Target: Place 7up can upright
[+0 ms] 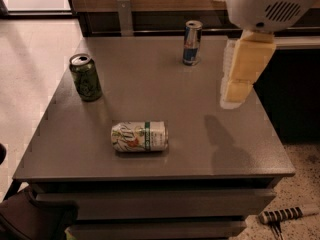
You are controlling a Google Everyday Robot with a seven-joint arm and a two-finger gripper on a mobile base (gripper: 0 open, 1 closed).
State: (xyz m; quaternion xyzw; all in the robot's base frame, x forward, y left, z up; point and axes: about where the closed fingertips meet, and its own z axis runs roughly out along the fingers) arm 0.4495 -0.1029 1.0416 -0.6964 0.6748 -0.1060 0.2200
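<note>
The 7up can (139, 136) is whitish-silver with green markings and a green band. It lies on its side near the front of the grey table (165, 91). My gripper (235, 86) hangs from the white arm at the upper right, above the table's right side. It is well to the right of the can and higher than it, not touching it.
A dark green can (85, 77) stands upright at the table's left. A slim blue-and-silver can (192, 42) stands upright at the back middle. A wooden wall runs behind the table. A striped tool (286, 214) lies on the floor at the lower right.
</note>
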